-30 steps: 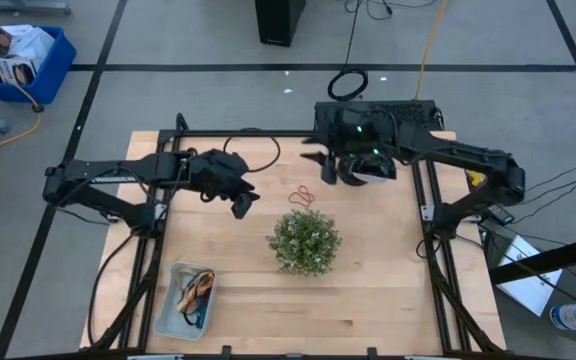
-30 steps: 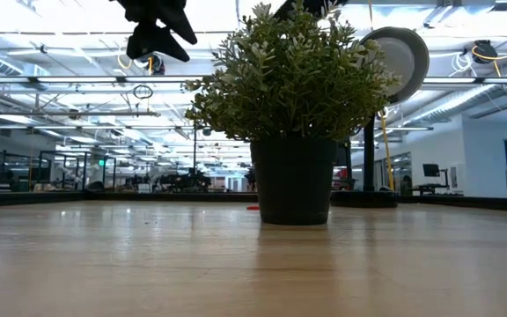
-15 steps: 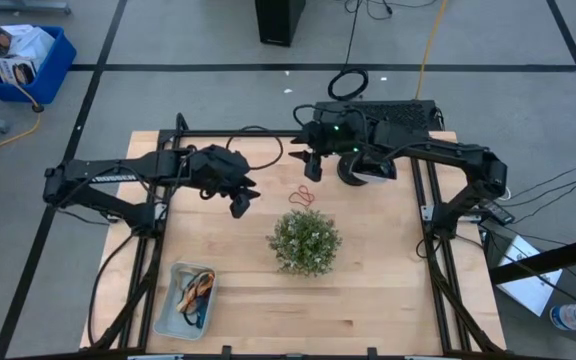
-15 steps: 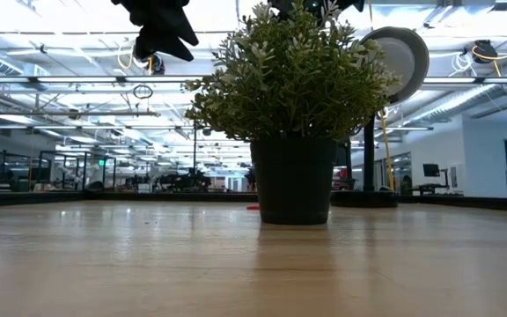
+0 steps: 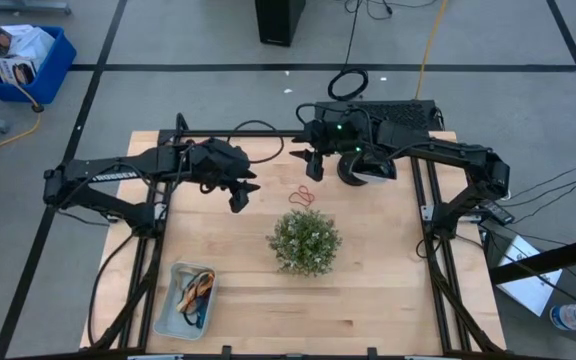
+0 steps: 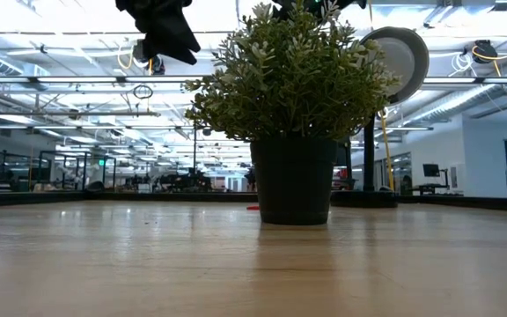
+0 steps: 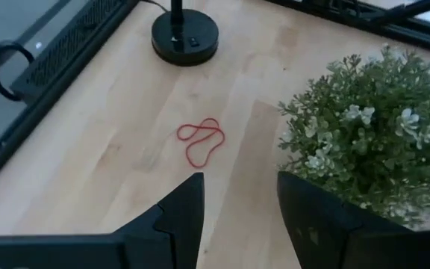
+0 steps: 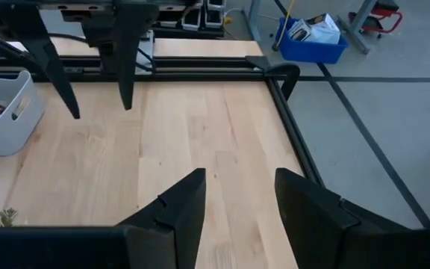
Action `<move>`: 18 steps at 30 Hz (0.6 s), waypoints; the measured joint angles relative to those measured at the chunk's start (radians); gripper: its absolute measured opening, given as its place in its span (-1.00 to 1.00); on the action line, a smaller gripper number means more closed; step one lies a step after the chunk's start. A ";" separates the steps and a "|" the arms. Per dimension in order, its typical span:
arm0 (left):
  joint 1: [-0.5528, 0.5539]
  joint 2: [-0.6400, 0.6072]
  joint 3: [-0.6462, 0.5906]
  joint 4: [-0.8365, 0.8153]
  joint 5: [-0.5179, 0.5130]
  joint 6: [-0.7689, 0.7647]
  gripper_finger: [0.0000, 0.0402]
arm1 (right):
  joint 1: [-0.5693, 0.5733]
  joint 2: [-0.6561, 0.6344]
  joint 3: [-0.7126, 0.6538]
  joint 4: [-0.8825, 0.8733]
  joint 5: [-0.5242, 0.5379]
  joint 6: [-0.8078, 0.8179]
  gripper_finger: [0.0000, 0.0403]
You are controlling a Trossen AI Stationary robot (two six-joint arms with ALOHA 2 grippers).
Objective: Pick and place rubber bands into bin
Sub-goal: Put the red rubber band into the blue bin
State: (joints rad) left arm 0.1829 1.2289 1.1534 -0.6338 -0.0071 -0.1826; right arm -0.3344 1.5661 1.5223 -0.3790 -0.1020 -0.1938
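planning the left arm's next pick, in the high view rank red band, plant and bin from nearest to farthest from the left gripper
From the left gripper:
1. Red band, beside it toward the right arm.
2. Plant, mid-table, just past the band.
3. Bin, near-left corner, farthest.

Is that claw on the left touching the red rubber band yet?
Apart. The left wrist view shows bare wood between the open left gripper and the red rubber band.

rubber band point(image 5: 301, 195) behind plant point(image 5: 305, 241), bin point(image 5: 169, 318) front-left
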 joint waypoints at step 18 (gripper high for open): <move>0.136 0.042 0.000 0.065 0.089 0.184 -0.13 | -0.040 0.000 0.000 0.016 0.001 0.042 -0.23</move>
State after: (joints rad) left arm 0.3187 1.2705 1.1530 -0.5693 0.0815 0.0011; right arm -0.3748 1.5661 1.5223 -0.3633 -0.1013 -0.1520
